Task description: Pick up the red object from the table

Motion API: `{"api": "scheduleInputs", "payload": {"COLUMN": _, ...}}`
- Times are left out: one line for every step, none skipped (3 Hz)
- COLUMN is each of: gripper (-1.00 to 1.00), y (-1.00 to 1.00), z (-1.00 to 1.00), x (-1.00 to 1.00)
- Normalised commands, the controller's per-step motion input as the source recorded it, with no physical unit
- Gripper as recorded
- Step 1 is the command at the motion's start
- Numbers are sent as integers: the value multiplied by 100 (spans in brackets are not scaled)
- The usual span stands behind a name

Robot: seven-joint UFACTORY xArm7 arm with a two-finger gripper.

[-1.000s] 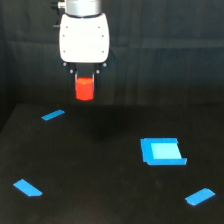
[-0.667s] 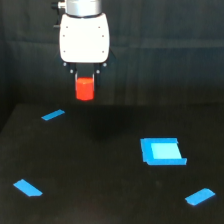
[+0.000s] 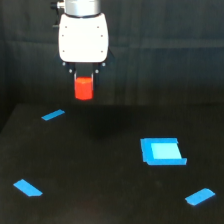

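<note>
The red object (image 3: 83, 88) is a small bright red-orange block hanging in the air, well above the black table (image 3: 100, 170). My gripper (image 3: 83, 82) is shut on its top part, under the white arm housing (image 3: 83, 36) at the upper left of the exterior view. The dark fingers are hard to make out against the dark background. Only the lower part of the block shows below them.
A light blue square tray-like piece (image 3: 161, 151) lies at the exterior view's right. Flat blue markers lie at the back left (image 3: 53, 115), the front left (image 3: 28, 188) and the front right (image 3: 199, 196). A dark curtain hangs behind.
The arm and the red object have barely moved; the block hangs at about the same height as before.
</note>
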Motion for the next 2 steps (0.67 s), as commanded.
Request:
{"api": "scheduleInputs", "payload": {"gripper": -100, "y": -3, "z": 3, "x": -2}}
{"api": "scheduleInputs", "payload": {"gripper": -83, "y": -10, "z": 7, "x": 3}}
